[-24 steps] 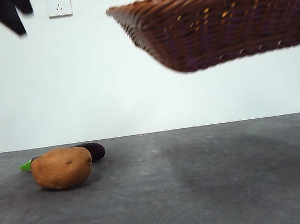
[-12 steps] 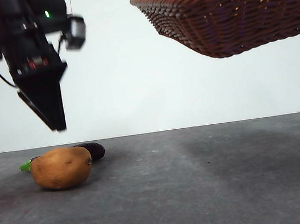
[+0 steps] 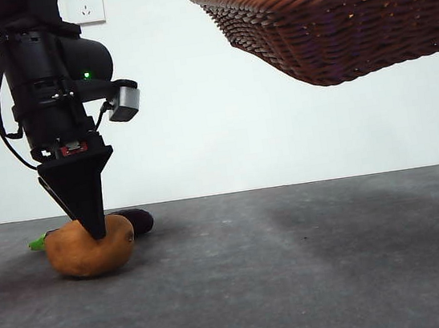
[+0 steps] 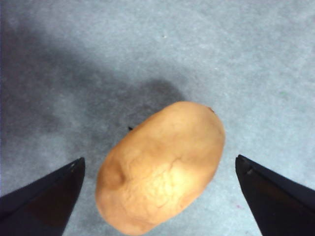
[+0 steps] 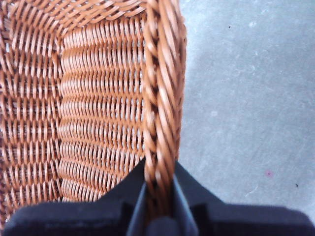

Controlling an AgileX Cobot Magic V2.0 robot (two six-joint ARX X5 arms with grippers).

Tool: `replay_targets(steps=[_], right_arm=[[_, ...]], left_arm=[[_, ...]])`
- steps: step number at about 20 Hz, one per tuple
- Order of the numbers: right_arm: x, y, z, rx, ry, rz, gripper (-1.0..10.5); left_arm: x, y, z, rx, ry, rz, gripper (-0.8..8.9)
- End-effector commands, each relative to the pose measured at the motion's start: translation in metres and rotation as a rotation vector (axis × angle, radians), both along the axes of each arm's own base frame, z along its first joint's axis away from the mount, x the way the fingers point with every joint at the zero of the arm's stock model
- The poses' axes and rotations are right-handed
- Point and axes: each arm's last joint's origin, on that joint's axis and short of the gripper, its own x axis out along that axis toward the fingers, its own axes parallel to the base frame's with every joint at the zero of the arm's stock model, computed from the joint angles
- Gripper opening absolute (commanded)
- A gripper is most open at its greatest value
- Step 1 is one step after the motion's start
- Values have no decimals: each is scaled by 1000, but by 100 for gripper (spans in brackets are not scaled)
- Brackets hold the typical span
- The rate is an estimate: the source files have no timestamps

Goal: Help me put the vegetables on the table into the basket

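Observation:
A tan-brown potato (image 3: 85,248) (image 4: 162,167) lies on the grey table (image 3: 298,267) at the left. Behind it a dark purple eggplant (image 3: 136,219) shows partly, its green stem (image 3: 37,243) poking out on the left. My left gripper (image 3: 94,229) (image 4: 160,158) has come down over the potato and is open, one jaw on each side of it without touching. The brown wicker basket (image 3: 347,26) (image 5: 98,98) hangs tilted in the air at the upper right. My right gripper (image 5: 160,196) is shut on its braided rim.
A white wall with a socket (image 3: 85,4) stands behind the table. Bare grey tabletop stretches across the middle and right, beneath the raised basket.
The left arm has dropped from the upper left corner down to the potato. The basket rose slightly, shifted right, then held still.

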Motion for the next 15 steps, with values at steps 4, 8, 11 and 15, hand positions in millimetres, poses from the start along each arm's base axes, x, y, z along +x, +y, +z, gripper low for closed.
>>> replay_targets(steps=[4,8,11,15], right_arm=[[-1,0,4,17,-21,10,-8],[-1,0,4,16,-17,9,-8],[-1,0,3,17,-14,8,-8],[-1,0,3,20,-8,4,-8]], left_arm=[[1,1,-17,-19,55,1,432],[1,2,-19,-11,52,5,285],[0,4,-19,-10,64,18,145],[1,9,-19,-9,79,72,10]])
